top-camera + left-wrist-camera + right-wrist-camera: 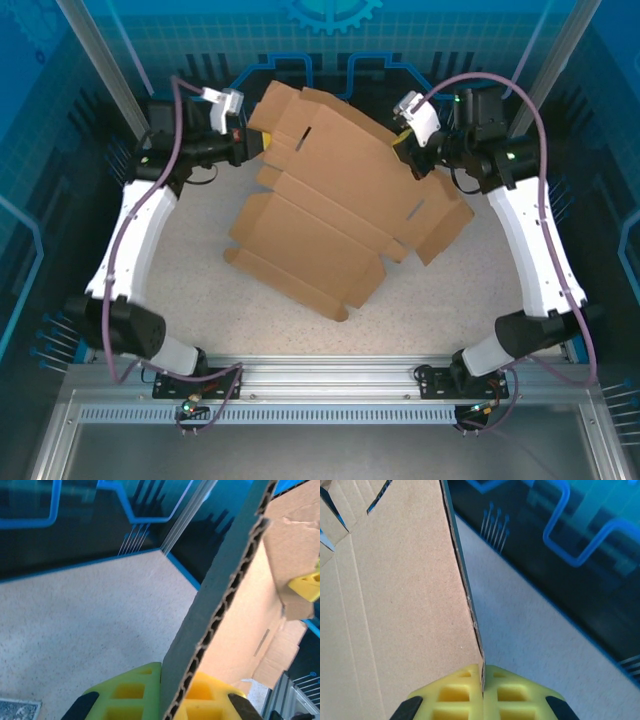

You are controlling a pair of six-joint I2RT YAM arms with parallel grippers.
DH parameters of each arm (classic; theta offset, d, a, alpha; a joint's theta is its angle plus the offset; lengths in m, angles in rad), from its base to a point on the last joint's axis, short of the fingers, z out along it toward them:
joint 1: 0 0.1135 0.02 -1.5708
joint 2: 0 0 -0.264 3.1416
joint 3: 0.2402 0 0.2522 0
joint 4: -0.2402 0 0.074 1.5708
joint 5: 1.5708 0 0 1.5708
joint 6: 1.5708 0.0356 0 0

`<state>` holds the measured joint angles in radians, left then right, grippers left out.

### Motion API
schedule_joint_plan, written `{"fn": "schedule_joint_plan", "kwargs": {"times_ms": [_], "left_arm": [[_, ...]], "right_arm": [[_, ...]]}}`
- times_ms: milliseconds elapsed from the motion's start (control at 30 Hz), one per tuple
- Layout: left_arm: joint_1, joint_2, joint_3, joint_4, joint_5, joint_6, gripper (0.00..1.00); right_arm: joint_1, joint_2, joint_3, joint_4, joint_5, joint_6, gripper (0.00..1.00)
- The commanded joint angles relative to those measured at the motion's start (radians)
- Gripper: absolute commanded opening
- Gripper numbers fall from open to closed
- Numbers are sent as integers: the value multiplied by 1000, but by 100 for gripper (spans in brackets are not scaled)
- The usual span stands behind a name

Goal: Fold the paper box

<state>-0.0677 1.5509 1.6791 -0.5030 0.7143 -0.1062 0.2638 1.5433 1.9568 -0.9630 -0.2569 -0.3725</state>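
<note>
- Currently the paper box is held up as an unfolded brown cardboard sheet above the middle of the table, turned at a slant, with its flaps and slots facing up in the top view.
- Its far portion is reaching toward 12 o'clock between the two arms, while its near corner is pointing toward 6 o'clock over the speckled surface.
- The left gripper is gripping the sheet's edge at about 10 o'clock, its jaws closed down onto the cardboard.
- In the left wrist view, the left gripper is pinching the corrugated edge of the paper box between its yellow-green pads, and the board is rising from them and leaning toward 1 o'clock above the table.
- The right gripper is clamping the opposite edge at about 2 o'clock.
- In the right wrist view, the right gripper is squeezing the thin edge of the paper box between its yellow pads, with the panel spreading toward 9 o'clock and the table showing toward 3 o'clock.
- A yellow fingertip of the right gripper is showing on the sheet's far edge in the left wrist view, at about 3 o'clock.
</note>
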Motion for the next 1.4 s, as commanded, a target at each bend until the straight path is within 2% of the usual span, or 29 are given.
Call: {"fn": "schedule_joint_plan", "kwargs": {"times_ms": [0, 300, 367, 500, 567, 700, 900, 1000, 1200, 1367], "left_arm": [[-13, 110, 75, -21, -65, -46, 1], [-61, 404, 177, 18, -115, -32, 8], [-63, 450, 191, 32, -117, -43, 21], [-62, 522, 216, 38, -129, -42, 36], [-62, 533, 214, 35, -151, -38, 40], [-65, 475, 116, 85, -199, -52, 43], [-92, 233, -275, 370, -244, -148, 46], [-129, 152, -418, 450, -267, -170, 47], [-240, 99, -564, 509, -311, -191, 47], [-277, 90, -638, 566, -320, -222, 47]], "right_arm": [[-32, 52, -30, -66, 83, 52, 0], [-52, 163, -215, 71, 178, -69, 0], [-56, 195, -244, 95, 213, -87, 0], [-63, 269, -281, 117, 268, -116, 0], [-66, 297, -307, 138, 290, -125, 0], [-65, 324, -386, 211, 367, -137, 0], [-54, 289, -559, 411, 485, -156, 0], [-40, 272, -614, 490, 544, -173, 0], [16, 230, -753, 697, 664, -270, 0], [43, 191, -856, 864, 687, -344, 0]]}}
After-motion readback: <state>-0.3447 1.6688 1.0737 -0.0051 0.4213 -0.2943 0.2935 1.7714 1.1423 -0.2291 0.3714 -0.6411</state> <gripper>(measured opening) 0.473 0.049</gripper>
